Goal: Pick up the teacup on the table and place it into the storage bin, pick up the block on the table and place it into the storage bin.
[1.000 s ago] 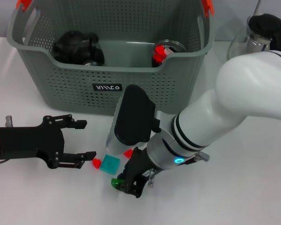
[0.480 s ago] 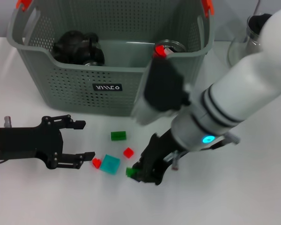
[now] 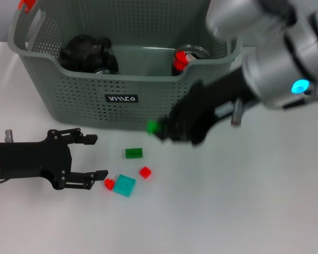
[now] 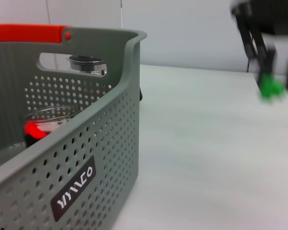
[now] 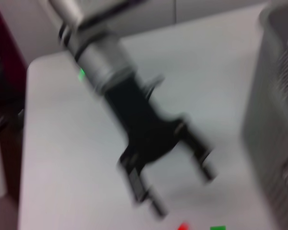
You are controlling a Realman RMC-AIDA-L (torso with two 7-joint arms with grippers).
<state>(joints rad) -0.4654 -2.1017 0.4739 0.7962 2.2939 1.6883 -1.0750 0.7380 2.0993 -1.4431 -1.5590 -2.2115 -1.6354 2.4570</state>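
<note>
Right end effector [image 3: 158, 128] beside storage bin [image 3: 69, 100]

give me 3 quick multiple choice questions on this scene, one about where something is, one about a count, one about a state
1. Where is the right pincer?
A. in front of the storage bin, above the table
B. inside the bin
C. resting on the table

2. How many blocks lie on the table?
A. two
B. four
C. six

3. The left pincer is:
A. shut on a block
B. open
C. out of view

Answers: 1 A, it hangs before the bin's front wall. 2 B, two red, one green, one teal. 3 B, its fingers are spread, holding nothing.
</note>
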